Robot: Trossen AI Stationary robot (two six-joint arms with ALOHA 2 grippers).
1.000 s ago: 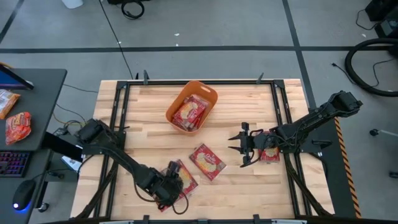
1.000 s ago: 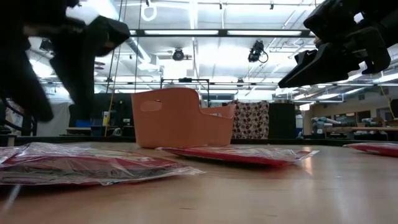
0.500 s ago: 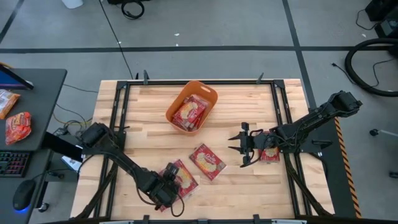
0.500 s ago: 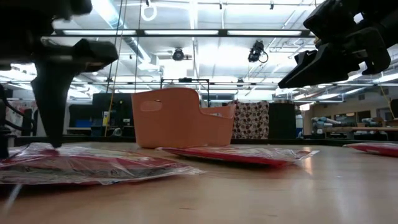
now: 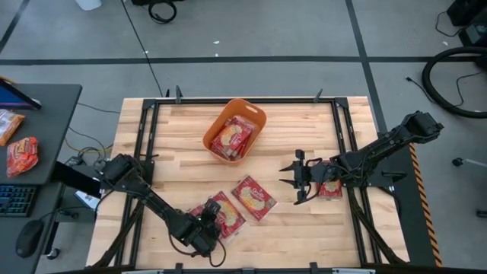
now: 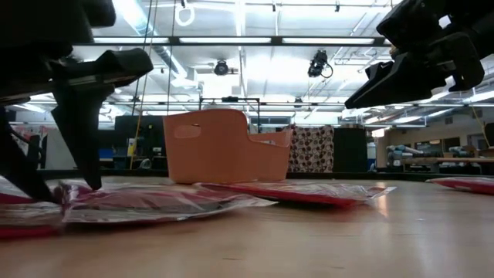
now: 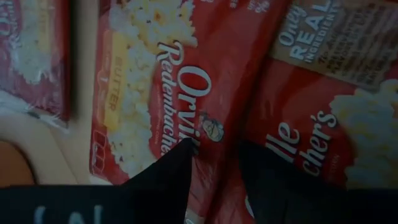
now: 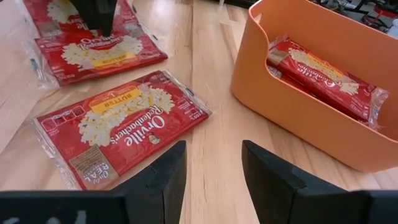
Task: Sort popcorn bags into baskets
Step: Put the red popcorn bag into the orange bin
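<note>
Starting at the left, the left gripper (image 5: 207, 228) is down on the pair of overlapping popcorn bags (image 5: 221, 217) near the front edge of the table (image 5: 175, 152); the low view shows its fingers (image 6: 85, 131) spread and planted on the upper packet, so it is parted and pressing, not yet closed on anything. Just beside that pair to the right lies a single bag (image 5: 253, 198), flat on the wood. Behind these, toward the far edge, the orange basket (image 5: 228, 114) holds packets (image 5: 232, 139); two can be made out in the right wrist view, and more beneath cannot be ruled out. Further right, the right gripper (image 5: 293, 176) hangs above bare wood with its fingers apart and nothing between them. Under that arm a fourth loose bag (image 5: 330, 190) lies near the right edge, partly hidden.

Count: one basket; four bags on the table; at least two in the basket. Judged progress: partly done, four packets left to move
</note>
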